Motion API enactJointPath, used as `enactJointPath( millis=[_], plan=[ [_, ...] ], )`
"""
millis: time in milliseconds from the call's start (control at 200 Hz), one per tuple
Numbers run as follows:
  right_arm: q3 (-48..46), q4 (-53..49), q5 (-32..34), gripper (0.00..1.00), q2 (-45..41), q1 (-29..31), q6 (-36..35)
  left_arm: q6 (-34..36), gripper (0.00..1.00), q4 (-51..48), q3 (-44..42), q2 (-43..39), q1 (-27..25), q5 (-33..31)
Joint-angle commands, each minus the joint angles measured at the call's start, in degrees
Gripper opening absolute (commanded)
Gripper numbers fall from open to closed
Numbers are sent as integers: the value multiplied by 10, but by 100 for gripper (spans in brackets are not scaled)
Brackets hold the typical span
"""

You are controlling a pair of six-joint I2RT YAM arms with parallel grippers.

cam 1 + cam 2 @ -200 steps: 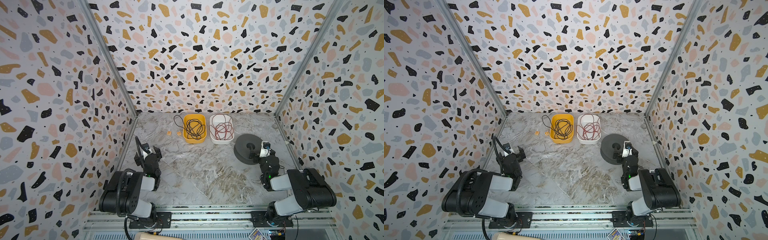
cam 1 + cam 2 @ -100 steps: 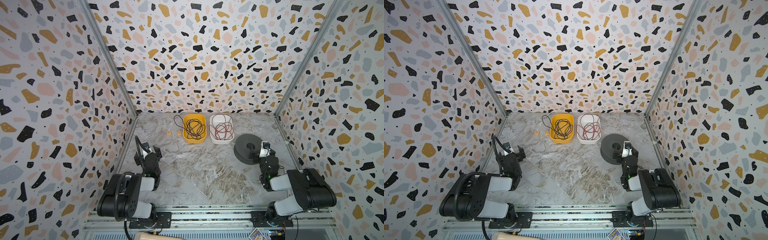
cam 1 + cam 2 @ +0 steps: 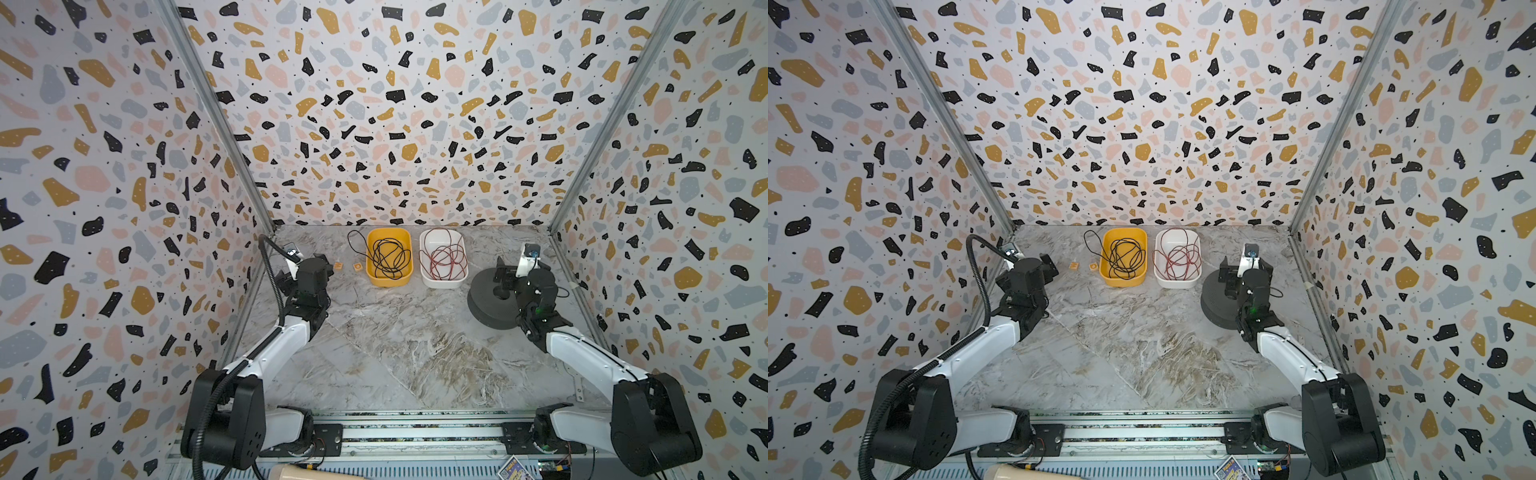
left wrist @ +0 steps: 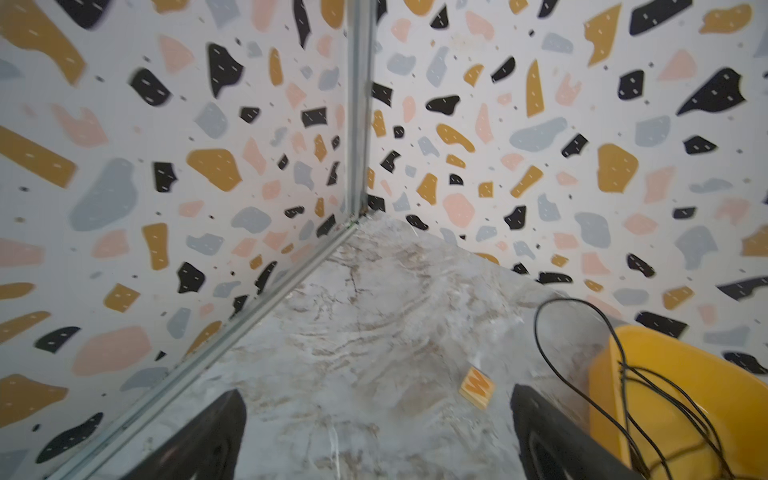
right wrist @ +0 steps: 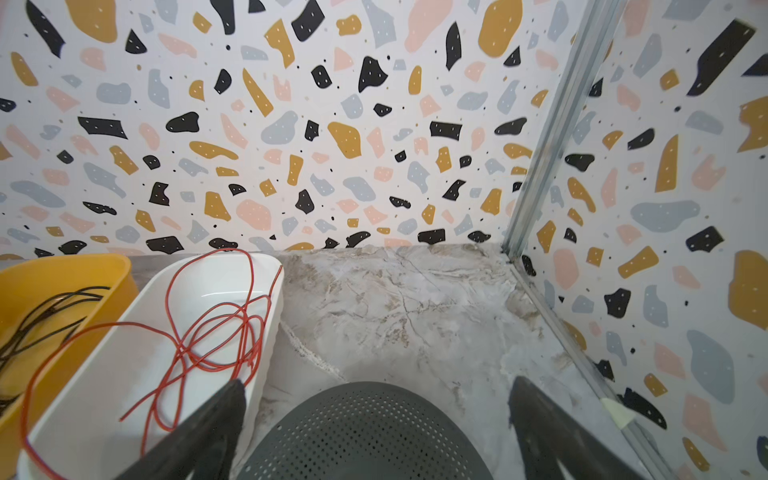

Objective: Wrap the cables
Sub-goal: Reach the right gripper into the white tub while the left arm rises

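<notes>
One of the cables is a long red-orange wire lying in loose loops inside a white tub at the back. In the right wrist view the red wire spills over the white tub's rim. My right gripper is open and empty. It hovers over a dark perforated disc just right of the tub. My left gripper is open and empty, left of the yellow tub.
A yellow tub holds a black wire, one loop trailing onto the floor. Two small wooden letter tiles lie left of it. Patterned walls close in on three sides.
Both arms have unfolded from their low pose and reached toward the back. The left gripper is nearer the tiles, the right one over the disc. Both stayed open.
</notes>
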Motion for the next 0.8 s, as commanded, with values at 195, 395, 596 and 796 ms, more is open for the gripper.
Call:
enactJointPath(
  millis=[195, 395, 596, 796],
  plan=[
    [227, -347, -101, 99, 66, 16, 117, -15, 100, -179, 89, 17, -12, 232],
    [355, -431, -159, 99, 158, 41, 126, 28, 100, -260, 147, 44, -25, 338],
    [404, -448, -184, 99, 234, 76, 104, 22, 100, -248, 114, 20, -43, 360],
    [474, -479, -189, 99, 327, 119, 62, 34, 100, -252, 106, 14, -57, 356]
  ],
)
